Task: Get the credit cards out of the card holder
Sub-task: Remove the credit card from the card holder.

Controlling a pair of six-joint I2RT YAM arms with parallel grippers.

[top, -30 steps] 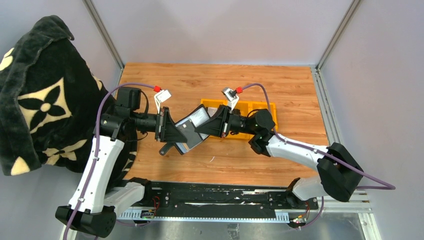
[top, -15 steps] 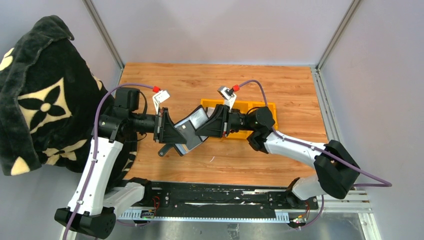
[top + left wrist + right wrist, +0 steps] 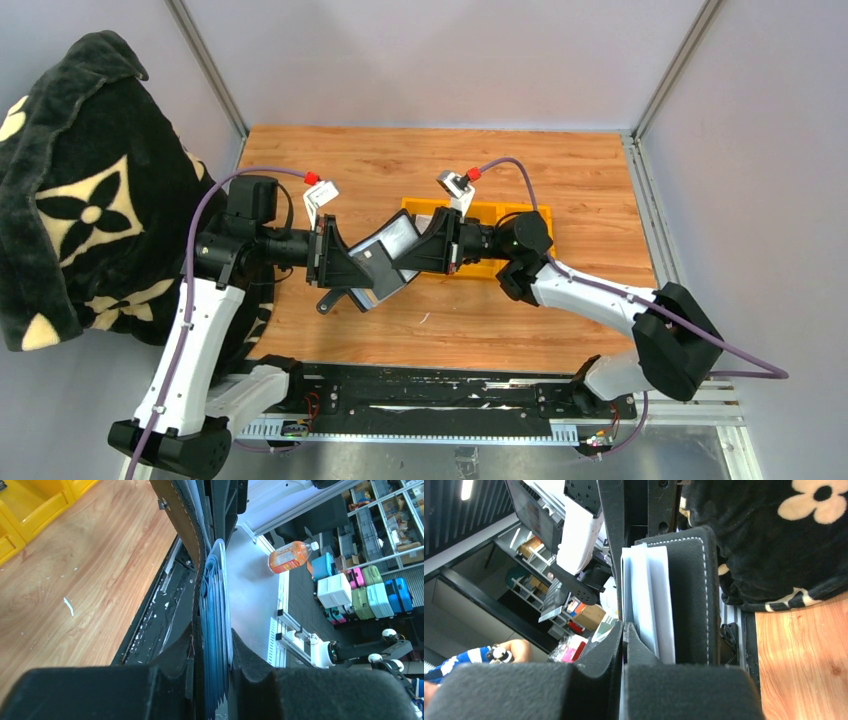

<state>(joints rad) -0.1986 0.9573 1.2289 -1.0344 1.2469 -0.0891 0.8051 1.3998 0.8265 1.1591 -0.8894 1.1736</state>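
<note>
- The card holder (image 3: 694, 595) is held off the wooden table (image 3: 400, 160), above its middle and somewhat nearer the near edge than the far one.
- The left gripper (image 3: 212, 645) is clamped on the card holder. One finger is pressed against each face, and the stack of cards is sandwiched between them.
- In the left wrist view the holder is seen edge-on, with its leather flap splayed away from the cards.
- The credit cards (image 3: 649, 600) are lodged in the holder. Their pale edges are seen standing out of the black, white-stitched pocket towards the right gripper (image 3: 624, 627).
- The right gripper's jaws are closed flat against each other right at the exposed edge of the card stack. Whether a card edge is caught between them cannot be told.
- The two grippers are pointed at each other, the left from the left side of the table and the right from the right side.
- A yellow compartment tray (image 3: 510, 213) is set on the table right of centre, partly covered by the right wrist.
- A black blanket with cream flowers (image 3: 80, 180) is draped beyond the left edge of the table.
</note>
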